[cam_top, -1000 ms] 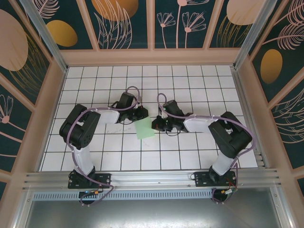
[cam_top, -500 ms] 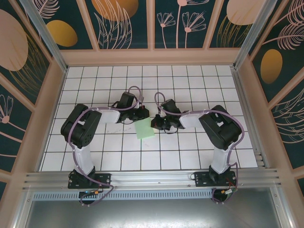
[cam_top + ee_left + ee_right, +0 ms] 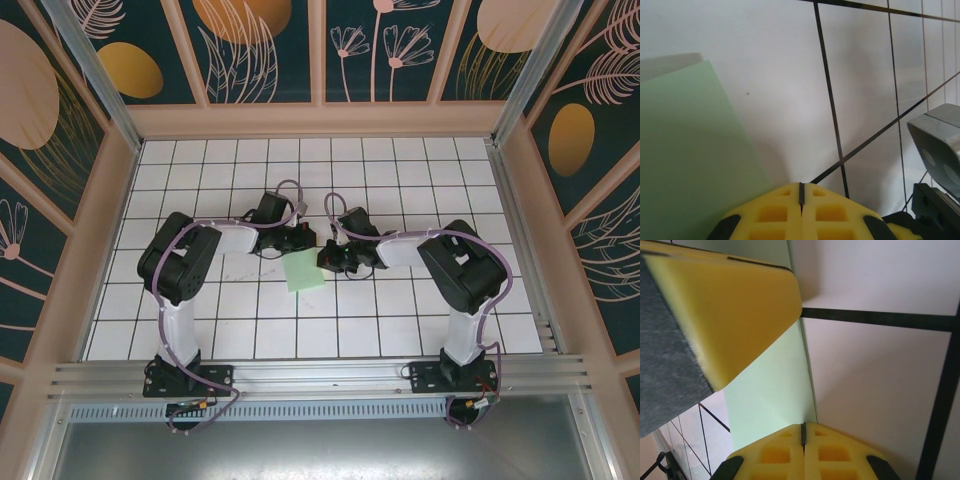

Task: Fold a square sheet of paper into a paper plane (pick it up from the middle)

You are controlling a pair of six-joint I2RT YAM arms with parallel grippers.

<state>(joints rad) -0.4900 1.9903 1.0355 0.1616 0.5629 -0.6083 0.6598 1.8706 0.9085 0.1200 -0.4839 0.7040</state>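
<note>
**Paper point(image 3: 305, 271) on the table point(image 3: 380, 310), both grippers clenched**

Your left gripper point(image 3: 302, 238) sits at the paper's far edge and your right gripper point(image 3: 326, 260) at its right edge. Both have their fingers pressed fully together. You cannot tell whether either one pinches the sheet.

Left gripper point(image 3: 303, 238), right gripper point(image 3: 325, 262) crowd paper point(image 3: 304, 272) far side; near table point(image 3: 300, 335) open.

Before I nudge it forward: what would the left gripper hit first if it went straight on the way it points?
Probably bare table just beside the green paper, not the paper itself; depth is hard to judge.
</note>
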